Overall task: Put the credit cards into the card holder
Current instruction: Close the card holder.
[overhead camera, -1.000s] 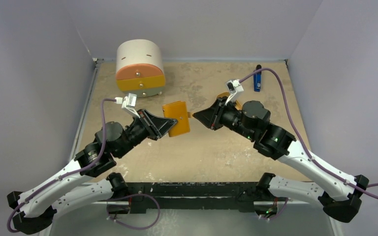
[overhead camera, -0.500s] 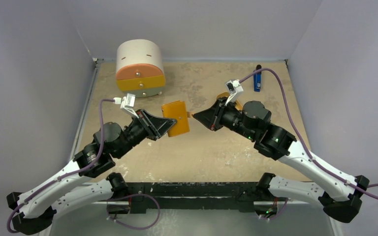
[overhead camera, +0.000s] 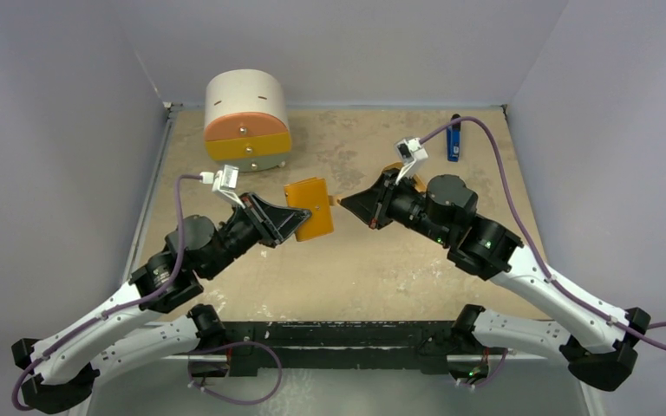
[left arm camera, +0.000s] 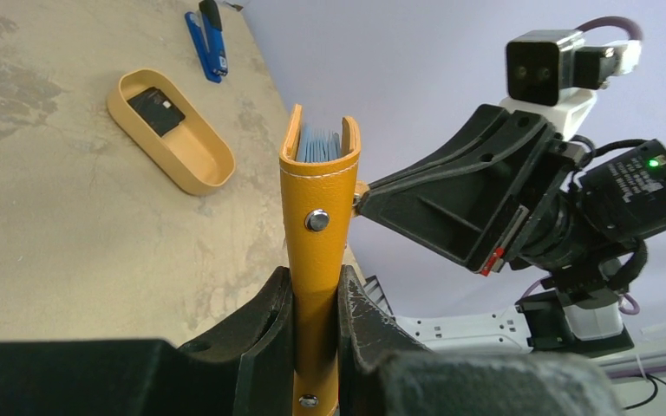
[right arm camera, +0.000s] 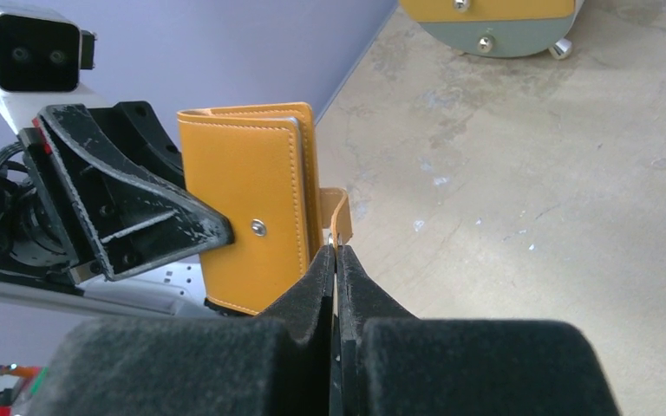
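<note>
While the left jaws clamp the holder [overhead camera: 310,208] at one end, one on each face, it sits lifted off the bench [overhead camera: 355,269] about mid-bench, between the two arms.

- Left arm [overhead camera: 225,238]: reaches in from the near left. Jaws pressed onto the holder.
- Left wrist view: the holder [left arm camera: 316,217] shows its narrow stitched edge, with a silver snap [left arm camera: 316,220] on it. Grey-blue pockets [left arm camera: 319,143] show at the free end, where the two covers stand a little apart.
- Right arm [overhead camera: 434,208]: reaches in from the near right, with its tip meeting the holder's right edge.
- Right wrist view: jaws pressed together, pinching the thin orange strap [right arm camera: 340,217] that sticks out from the holder's [right arm camera: 243,208] side. The broad cover faces this camera, with a snap [right arm camera: 259,227] near the strap side.
- Card [left arm camera: 158,110]: one, black with a small white mark, lying flat in the tan oval tray [left arm camera: 182,165], well apart from the holder. In the top view the tray [overhead camera: 393,168] is mostly hidden behind the right arm. I cannot tell whether any card is in the pockets.
- Stapler [overhead camera: 453,139], blue and black: on the bench at the far right, beyond the tray.
- Cabinet [overhead camera: 247,121], round with drawers: far left of the bench.
</note>
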Tool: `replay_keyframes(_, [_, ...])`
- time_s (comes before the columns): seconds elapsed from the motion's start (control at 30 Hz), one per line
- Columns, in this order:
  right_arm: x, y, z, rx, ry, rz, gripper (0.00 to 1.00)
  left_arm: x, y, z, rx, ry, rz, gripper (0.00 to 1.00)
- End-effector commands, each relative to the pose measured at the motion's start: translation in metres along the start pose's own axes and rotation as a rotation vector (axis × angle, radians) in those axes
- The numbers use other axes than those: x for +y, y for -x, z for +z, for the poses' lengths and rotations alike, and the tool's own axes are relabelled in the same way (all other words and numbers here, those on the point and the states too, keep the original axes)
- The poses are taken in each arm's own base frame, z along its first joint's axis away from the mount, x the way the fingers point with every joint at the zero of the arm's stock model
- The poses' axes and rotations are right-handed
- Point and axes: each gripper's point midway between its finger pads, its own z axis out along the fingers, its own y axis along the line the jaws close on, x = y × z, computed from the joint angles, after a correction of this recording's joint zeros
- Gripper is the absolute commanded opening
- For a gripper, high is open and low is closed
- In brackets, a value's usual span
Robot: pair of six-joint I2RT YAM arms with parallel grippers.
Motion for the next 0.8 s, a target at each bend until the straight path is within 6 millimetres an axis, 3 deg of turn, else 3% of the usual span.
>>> replay_keyframes(0.0, [0.017, 0.034, -0.005, -0.068, 0.013, -0.086, 0.00, -0.006, 0.011, 0.005, -0.037, 0.009, -0.002, 0.00])
replay_keyframes(0.2, [0.012, 0.036, -0.005, -0.035, -0.030, -0.152, 0.00, 0.004, 0.016, 0.015, -0.032, 0.110, 0.053, 0.00])
replay_keyframes(0.53, [0.005, 0.016, 0.014, 0.040, -0.025, -0.173, 0.00, 0.009, 0.011, 0.037, 0.007, 0.178, 0.115, 0.00])
replay_keyframes(0.77, [0.000, 0.000, 0.022, 0.062, -0.011, -0.141, 0.00, 0.010, 0.010, 0.042, 0.013, 0.183, 0.123, 0.00])
